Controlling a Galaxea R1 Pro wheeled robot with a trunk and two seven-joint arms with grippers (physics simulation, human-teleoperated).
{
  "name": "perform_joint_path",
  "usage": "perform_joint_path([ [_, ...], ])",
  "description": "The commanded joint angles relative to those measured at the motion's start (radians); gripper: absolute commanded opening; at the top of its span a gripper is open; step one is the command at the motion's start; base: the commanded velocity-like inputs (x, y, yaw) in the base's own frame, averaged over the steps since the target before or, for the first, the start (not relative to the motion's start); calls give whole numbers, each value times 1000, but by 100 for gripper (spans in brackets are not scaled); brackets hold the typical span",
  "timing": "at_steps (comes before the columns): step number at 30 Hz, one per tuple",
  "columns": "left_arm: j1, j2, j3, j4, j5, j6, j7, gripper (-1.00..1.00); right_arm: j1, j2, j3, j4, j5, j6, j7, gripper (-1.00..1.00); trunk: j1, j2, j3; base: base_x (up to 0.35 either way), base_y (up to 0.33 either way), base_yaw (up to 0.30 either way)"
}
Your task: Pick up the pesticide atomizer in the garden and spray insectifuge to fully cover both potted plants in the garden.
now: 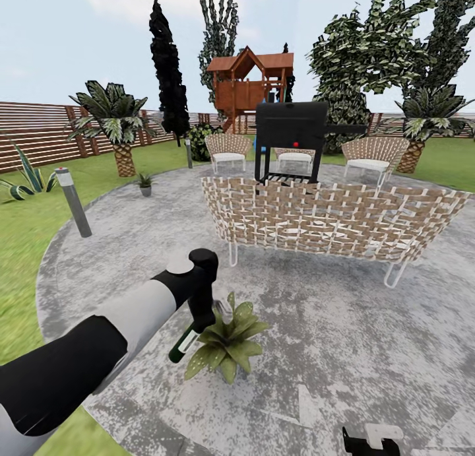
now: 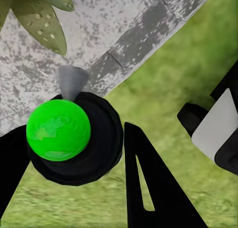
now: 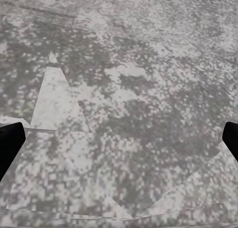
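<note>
My left gripper [image 1: 200,321] is shut on the pesticide atomizer [image 1: 181,347], a slim dark-green bottle with a white band that slants down beside the near potted plant [image 1: 227,342]. In the left wrist view the atomizer [image 2: 58,130] appears end-on as a bright green round shape in a black ring, with a grey nozzle pointing towards a spotted leaf [image 2: 39,20]. My black fingers [image 2: 148,188] flank it. The second potted plant [image 1: 145,183] stands far off at the paved circle's left edge. My right gripper [image 1: 373,439] hangs low over the paving, open and holding nothing [image 3: 119,139].
A wicker sofa [image 1: 330,220] stands across the middle of the paved circle [image 1: 330,324], with a black grill [image 1: 290,139] and wicker chairs [image 1: 228,149] behind it. A grey bollard light [image 1: 74,202] stands on the lawn's edge at left, near a palm [image 1: 119,129] and the slat fence [image 1: 33,136].
</note>
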Motion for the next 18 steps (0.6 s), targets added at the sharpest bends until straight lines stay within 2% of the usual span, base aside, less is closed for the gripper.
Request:
perform_joint_path([
  [1,0,0,-2,-4,-8,11,-10,-100,-1,0,-6,1,11,-3,-5,100,0,0,-1,43,-67,0],
  [11,6,0,-2,-7,-8,11,-10,-100,-1,0,-6,1,11,-3,-5,100,0,0,-1,93,-200,0],
  [18,8,0,-2,-4,-9,12,-10,-100,-1,0,-6,1,11,-3,-5,100,0,0,-1,-79,-85,0],
])
